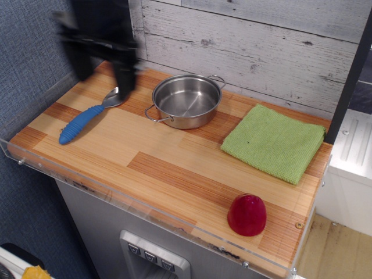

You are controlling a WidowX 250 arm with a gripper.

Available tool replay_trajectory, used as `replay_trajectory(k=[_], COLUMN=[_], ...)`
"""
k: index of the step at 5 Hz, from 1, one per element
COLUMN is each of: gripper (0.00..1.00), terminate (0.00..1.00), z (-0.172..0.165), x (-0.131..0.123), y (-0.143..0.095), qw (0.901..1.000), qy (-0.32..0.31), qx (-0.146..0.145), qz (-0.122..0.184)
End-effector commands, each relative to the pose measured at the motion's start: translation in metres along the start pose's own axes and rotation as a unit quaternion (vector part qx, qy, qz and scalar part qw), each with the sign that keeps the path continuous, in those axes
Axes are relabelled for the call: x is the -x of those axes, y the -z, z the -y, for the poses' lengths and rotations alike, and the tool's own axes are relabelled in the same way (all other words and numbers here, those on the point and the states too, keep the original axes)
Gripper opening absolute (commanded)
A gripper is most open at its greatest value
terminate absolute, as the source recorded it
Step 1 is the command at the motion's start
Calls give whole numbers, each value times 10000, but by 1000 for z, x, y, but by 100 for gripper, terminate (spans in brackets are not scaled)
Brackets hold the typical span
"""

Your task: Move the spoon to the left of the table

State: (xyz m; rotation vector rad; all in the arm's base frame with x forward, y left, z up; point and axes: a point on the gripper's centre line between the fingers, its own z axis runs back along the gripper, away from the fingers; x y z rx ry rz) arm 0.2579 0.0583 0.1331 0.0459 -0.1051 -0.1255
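The spoon (84, 120) lies flat on the left part of the wooden table (174, 157), its blue ribbed handle pointing toward the front left corner and its silver bowl toward the back, partly hidden behind one finger. My gripper (103, 74) hangs above the spoon's bowl end, blurred by motion. Its two dark fingers (125, 75) stand wide apart with nothing between them. The spoon is free of the gripper.
A steel pot (186, 100) with two handles stands just right of the spoon. A green cloth (273, 141) lies at the right. A red dome-shaped object (247, 214) sits near the front right. A dark post (121, 29) rises at the back left. A clear acrylic rim (87, 180) edges the front.
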Motion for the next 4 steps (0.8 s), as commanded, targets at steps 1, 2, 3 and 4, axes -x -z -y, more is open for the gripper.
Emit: replay_trajectory(k=[1, 2, 3, 4], gripper=[100, 100, 100, 100], terminate=[0, 0, 0, 100], z=[24, 26, 26, 26], x=[-15, -10, -10, -10], y=[-9, -5, -5, -5], qw=[9992, 9988, 9988, 9988], qy=[117, -190, -190, -190], qx=[215, 303, 303, 303], qz=[320, 328, 328, 328])
